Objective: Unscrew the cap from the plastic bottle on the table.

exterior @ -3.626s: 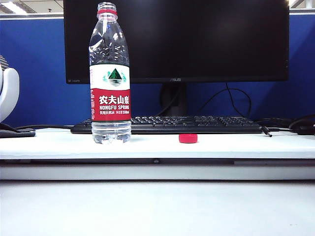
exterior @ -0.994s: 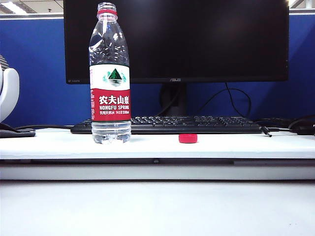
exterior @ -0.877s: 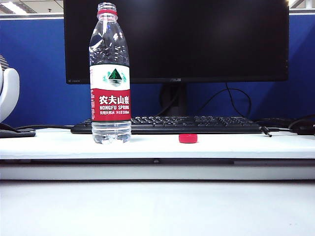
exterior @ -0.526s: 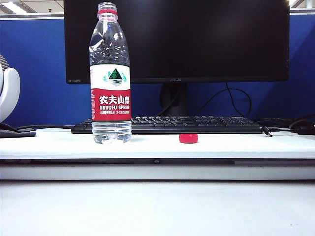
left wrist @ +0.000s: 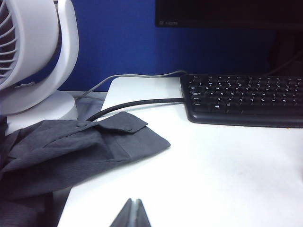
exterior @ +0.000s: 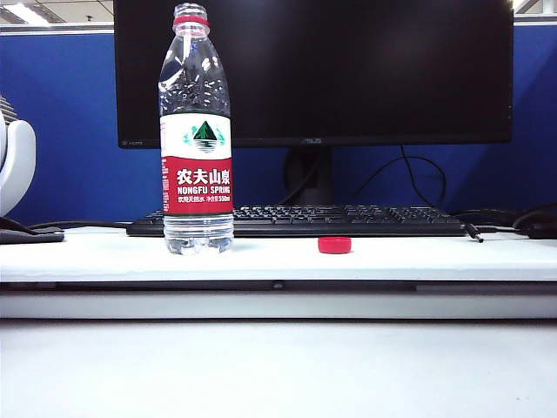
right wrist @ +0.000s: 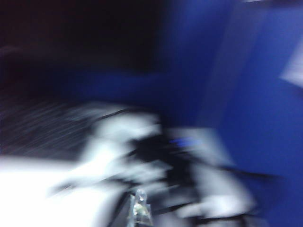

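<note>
On my exterior feed I see the tall clear plastic bottle (exterior: 197, 139) with its red-and-white label standing upright on the wide flat white table (exterior: 418, 259), left of centre, its mouth bare above a thin red neck ring. The small round red plastic cap (exterior: 335, 245) lies on the table well to the bottle's right, apart from it, just in front of the long black keyboard (exterior: 296, 220). Behind them stands a large dark monitor (exterior: 348, 70) against a blue partition. Neither arm shows on that feed. My left wrist camera has the left gripper (left wrist: 132, 213) with its fingertips pressed together and nothing between them, low over bare table near a crumpled grey cloth (left wrist: 71, 146) and a white desk fan (left wrist: 38, 56). The right wrist picture is smeared with blur; the right gripper (right wrist: 140, 208) looks closed and empty.
</note>
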You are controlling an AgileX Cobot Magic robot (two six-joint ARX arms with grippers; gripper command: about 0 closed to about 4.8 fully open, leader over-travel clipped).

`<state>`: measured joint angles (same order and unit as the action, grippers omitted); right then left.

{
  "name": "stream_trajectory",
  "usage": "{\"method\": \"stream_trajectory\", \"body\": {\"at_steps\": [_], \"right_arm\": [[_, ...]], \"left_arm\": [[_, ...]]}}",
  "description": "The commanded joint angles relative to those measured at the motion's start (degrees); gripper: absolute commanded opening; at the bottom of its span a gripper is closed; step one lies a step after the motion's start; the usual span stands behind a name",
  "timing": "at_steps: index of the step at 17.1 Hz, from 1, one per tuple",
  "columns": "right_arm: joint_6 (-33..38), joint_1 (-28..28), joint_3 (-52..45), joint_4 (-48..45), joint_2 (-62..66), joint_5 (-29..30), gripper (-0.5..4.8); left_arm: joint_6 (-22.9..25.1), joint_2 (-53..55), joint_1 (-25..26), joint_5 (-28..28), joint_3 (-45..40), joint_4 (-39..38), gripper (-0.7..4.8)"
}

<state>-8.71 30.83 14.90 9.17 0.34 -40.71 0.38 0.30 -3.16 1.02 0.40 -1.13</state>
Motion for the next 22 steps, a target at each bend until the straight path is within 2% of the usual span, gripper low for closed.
{"method": "stream_trajectory", "body": {"at_steps": [1,2,3,5,6,8,12,14,22], "right_arm": [[0.3,-11.8,-1.5,-4.9,0.6,7.6,-0.06],[1.0,-16.4,-1.9,-4.9,0.6,13.2,-0.06],[2.5,-24.6,-3.1,-5.2,0.6,24.3,-0.06],[4.8,-34.1,-5.6,-6.7,0.5,36.0,-0.06],[6.3,-37.9,-7.7,-7.7,-0.3,39.1,-0.06],[8.1,-40.3,-11.0,-9.9,-0.2,39.8,-0.06],[11.1,-40.0,-14.9,-11.2,-0.2,39.9,-0.06],[11.3,-38.6,-14.9,-11.2,-0.2,42.3,-0.06],[9.5,-31.4,-14.9,-11.2,-0.2,41.8,-0.06]], "left_arm": [[0.0,-0.1,0.1,0.3,0.0,0.3,-0.05],[0.0,-0.1,0.1,0.2,0.0,0.3,-0.05],[0.0,-0.1,0.1,0.3,0.0,0.3,-0.05],[0.0,-0.1,0.1,0.3,0.0,0.3,-0.05],[0.0,-0.1,0.1,0.3,0.0,0.3,-0.05],[0.0,-0.1,0.1,0.3,0.0,0.3,-0.05],[0.0,-0.1,0.1,0.3,0.0,0.3,-0.05],[0.0,-0.1,0.1,0.3,0.0,0.3,-0.05],[0.0,-0.1,0.1,0.3,0.0,0.3,-0.05]]}}
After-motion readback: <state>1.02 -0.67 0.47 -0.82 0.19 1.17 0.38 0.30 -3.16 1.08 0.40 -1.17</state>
